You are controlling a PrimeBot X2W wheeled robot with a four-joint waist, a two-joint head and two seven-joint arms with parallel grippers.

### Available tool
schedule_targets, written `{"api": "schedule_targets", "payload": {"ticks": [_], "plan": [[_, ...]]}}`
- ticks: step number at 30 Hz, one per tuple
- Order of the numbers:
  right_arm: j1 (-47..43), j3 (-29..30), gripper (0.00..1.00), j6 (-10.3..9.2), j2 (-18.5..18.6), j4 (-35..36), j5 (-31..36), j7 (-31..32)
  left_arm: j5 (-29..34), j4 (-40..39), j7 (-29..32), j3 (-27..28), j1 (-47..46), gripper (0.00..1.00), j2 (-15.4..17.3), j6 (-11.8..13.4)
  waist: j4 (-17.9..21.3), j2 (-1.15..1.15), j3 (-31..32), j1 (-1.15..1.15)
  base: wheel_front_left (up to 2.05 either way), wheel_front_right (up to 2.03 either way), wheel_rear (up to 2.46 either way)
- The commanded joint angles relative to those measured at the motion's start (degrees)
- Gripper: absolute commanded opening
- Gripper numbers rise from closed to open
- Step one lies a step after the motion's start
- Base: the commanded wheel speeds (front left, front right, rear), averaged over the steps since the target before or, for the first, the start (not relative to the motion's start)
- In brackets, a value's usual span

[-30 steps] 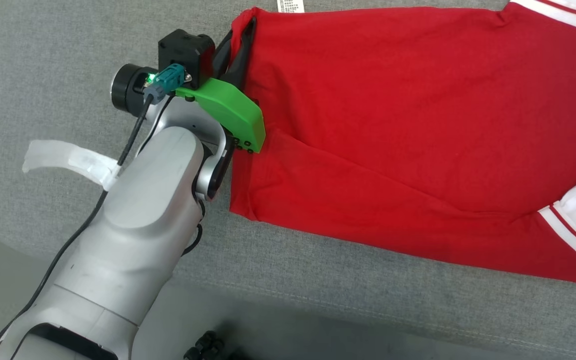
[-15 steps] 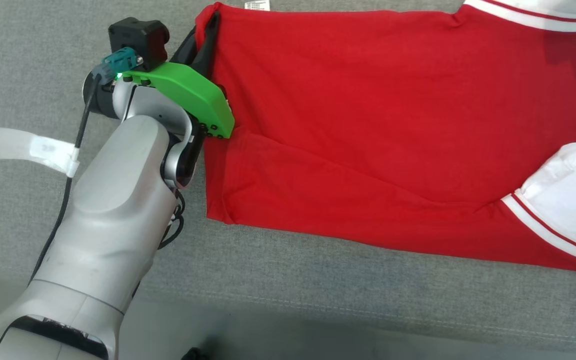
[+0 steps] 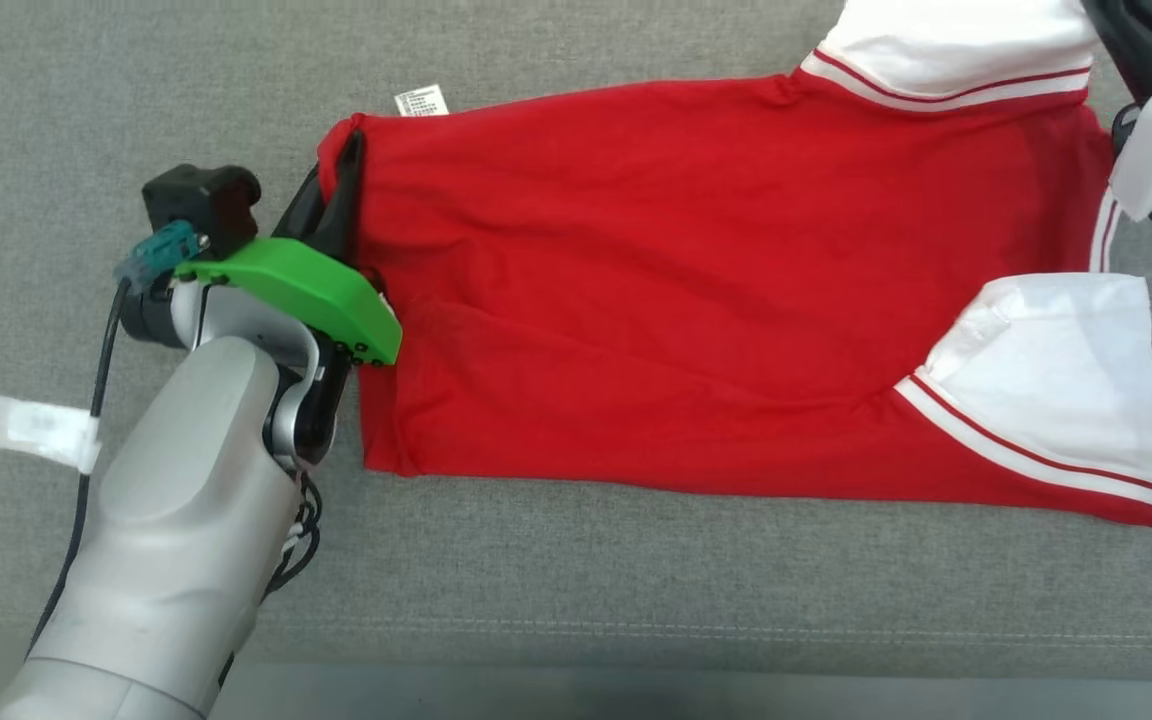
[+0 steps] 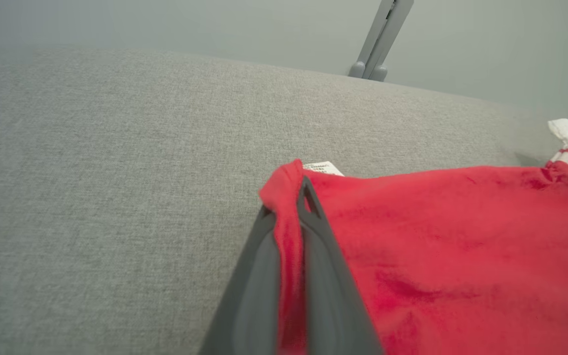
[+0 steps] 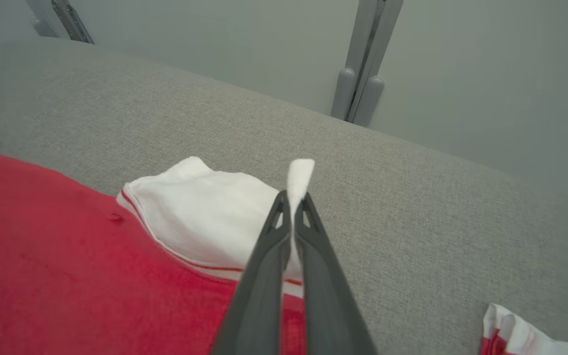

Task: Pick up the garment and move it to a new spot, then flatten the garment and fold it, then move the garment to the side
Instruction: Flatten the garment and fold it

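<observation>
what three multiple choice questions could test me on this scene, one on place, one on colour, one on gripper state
1. Where is the small white label?
A. at the garment edge, beside the corner in the left gripper
B. in the middle of the red front
C. under the left forearm

2. What colours is the garment?
A. blue body, yellow sleeves
B. red body, white sleeves with red stripes
C. all white

3. What state is the right gripper in?
A. open above the fabric
B. shut on white fabric of the garment
C. shut on nothing

Answers: 1 A, the label pokes out next to the pinched red corner. 2 B, the head view shows red cloth and white striped sleeves. 3 B, the right wrist view shows white cloth squeezed between the closed jaws.
</observation>
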State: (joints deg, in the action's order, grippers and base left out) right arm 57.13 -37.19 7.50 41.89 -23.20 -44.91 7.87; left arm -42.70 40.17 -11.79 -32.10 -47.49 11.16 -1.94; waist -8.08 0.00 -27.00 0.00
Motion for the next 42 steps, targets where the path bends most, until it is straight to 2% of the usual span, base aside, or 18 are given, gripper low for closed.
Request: {"api": "schedule_targets", "payload": {"ticks": [1,12,17,22,23,24,25,26,27,29,30,31,35,42], "plan": [[-1.9,-1.4,0.00,-0.02,1.6,1.6,-1.0,-2.8,-0.3,-1.7,-1.0,0.3,2.5,0.00,0.9,-0.1,2.5,0.00,2.8,0.00,0.00,0.00,0.00],[-8.6,-8.0,0.00,-0.02,5.8,5.6,-3.5,-12.3,0.4,-13.3,-3.1,2.1,14.5,0.00,3.7,0.8,4.9,0.00,6.4,0.00,0.00,0.00,0.00],[-10.7,-10.0,0.00,-0.02,5.9,4.5,-4.2,-15.8,-0.4,-17.4,-3.3,3.3,20.0,0.00,4.5,1.6,5.3,0.00,7.1,0.00,0.00,0.00,0.00],[-11.9,-12.3,0.00,-0.02,5.0,2.4,-4.0,-18.6,-1.1,-17.2,-3.3,3.5,22.1,0.00,4.6,1.8,5.4,0.00,7.4,0.00,0.00,0.00,0.00],[-12.1,-12.8,0.00,-0.02,4.7,1.9,-3.8,-19.1,-1.5,-16.7,-3.3,3.7,22.3,0.04,4.4,1.8,5.5,0.00,7.4,0.00,0.00,0.00,0.00],[-12.1,-13.6,0.00,-0.02,4.5,1.6,-3.0,-19.6,-1.7,-16.3,-3.3,3.7,22.3,0.16,4.4,1.7,5.6,0.00,7.4,0.00,0.00,0.00,0.00],[-11.9,-14.2,0.04,-0.03,4.3,1.0,-2.5,-20.1,-1.8,-15.9,-3.3,3.8,22.3,0.37,4.3,1.7,5.7,0.00,7.4,0.00,0.00,0.00,0.00],[-12.0,-14.8,0.14,-0.02,4.0,0.4,-2.2,-20.6,-1.8,-15.4,-3.3,3.9,22.4,0.62,4.2,1.7,5.8,0.00,7.5,0.00,0.00,0.00,0.00],[-12.0,-15.2,0.28,-0.02,3.6,-0.2,-1.8,-21.1,-1.9,-14.9,-3.3,4.0,22.6,1.00,4.1,1.7,5.9,0.00,7.5,0.00,0.00,0.00,0.00],[-12.3,-16.3,0.61,-0.02,3.0,-1.1,-1.4,-21.9,-2.5,-14.3,-3.4,4.3,23.2,1.00,3.8,1.6,6.0,0.00,7.7,0.00,0.00,0.00,0.00],[-12.4,-16.8,0.87,-0.02,2.8,-1.4,-1.2,-22.2,-2.7,-14.2,-3.4,4.4,23.5,1.00,3.7,1.5,6.0,0.00,7.8,0.00,0.00,0.00,0.00],[-12.6,-17.3,1.00,-0.02,2.8,-1.5,-0.9,-22.5,-3.0,-14.1,-3.4,4.6,24.1,1.00,3.6,1.5,6.1,0.00,7.9,0.00,0.00,0.00,0.00],[-13.9,-19.3,1.00,-0.02,3.7,-0.8,0.1,-23.1,-3.3,-14.6,-3.4,4.8,26.6,1.00,4.4,1.6,6.3,0.00,8.6,0.00,0.00,0.00,0.00],[-18.3,-19.6,1.00,-0.02,7.0,2.5,1.6,-23.1,-2.0,-21.7,-3.4,9.4,31.9,1.00,5.6,4.2,7.0,0.00,10.6,0.00,0.00,0.00,0.00]]}}
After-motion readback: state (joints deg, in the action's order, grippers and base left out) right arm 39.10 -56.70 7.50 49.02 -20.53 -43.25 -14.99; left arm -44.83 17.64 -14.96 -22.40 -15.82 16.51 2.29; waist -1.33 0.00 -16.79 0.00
